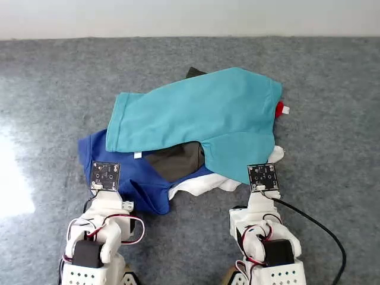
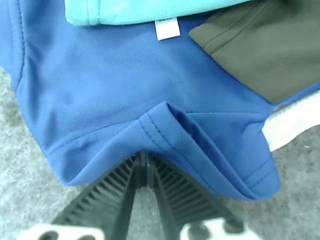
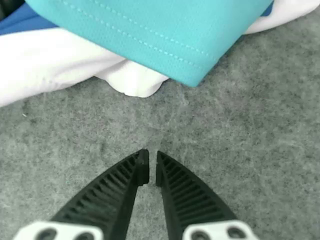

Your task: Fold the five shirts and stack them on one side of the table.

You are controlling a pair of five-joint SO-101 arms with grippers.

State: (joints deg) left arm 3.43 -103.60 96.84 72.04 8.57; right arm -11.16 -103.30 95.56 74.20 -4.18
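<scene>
A heap of shirts lies mid-table: a teal shirt (image 1: 202,113) on top, a blue shirt (image 1: 130,172) at the left, a dark shirt (image 1: 175,161), a white shirt (image 1: 196,184) and a bit of a red one (image 1: 278,109). My left gripper (image 2: 147,162) is shut at the blue shirt's (image 2: 125,90) near hem, which drapes over its tips in a small pucker. My right gripper (image 3: 149,167) is shut over bare carpet, a short way from the teal shirt's corner (image 3: 165,35) and the white shirt (image 3: 65,60).
The grey carpeted table (image 1: 332,148) has free room left and right of the heap. The left arm (image 1: 101,225) and right arm (image 1: 261,225) stand at the near edge, and a black cable (image 1: 320,228) curves off the right arm.
</scene>
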